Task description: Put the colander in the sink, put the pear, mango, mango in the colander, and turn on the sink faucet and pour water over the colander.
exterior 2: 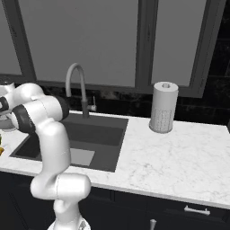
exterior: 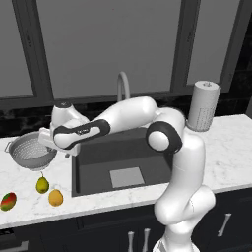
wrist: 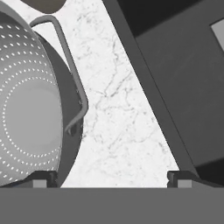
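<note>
Three fruits lie loose on your tabletop (exterior: pixel 224 152): red-green mango (exterior: pixel 8 201), pear (exterior: pixel 42 185), orange mango (exterior: pixel 55 197). Behind them, note the colander (exterior: pixel 31 151) standing empty, left of the sink (exterior: pixel 93 170), also empty. Your gripper (wrist: pixel 109 178) hovers beside the colander handle, fingers (wrist: pixel 178 178) spread wide, holding nothing.

colander (exterior: pixel 32 152) silvery metal, finely perforated, dull sheen, thin wire-like handle (wrist: pixel 70 74); counter (exterior: pixel 231 152) white marble look with grey veins, smooth, slight polish; sink (exterior: pixel 123 157) dark grey, matt, lighter grey flat plate at bottom; faucet (exterior 2: pixel 76 87) grey metal, satin; paper towel roll (exterior 2: pixel 162 107) white, dimpled paper texture; pear (exterior: pixel 42 185) smooth yellow-green skin; 2 mangos (exterior: pixel 55 197) smooth, slightly glossy; robot arm (exterior: pixel 128 115) glossy white plastic, dark joints
</note>
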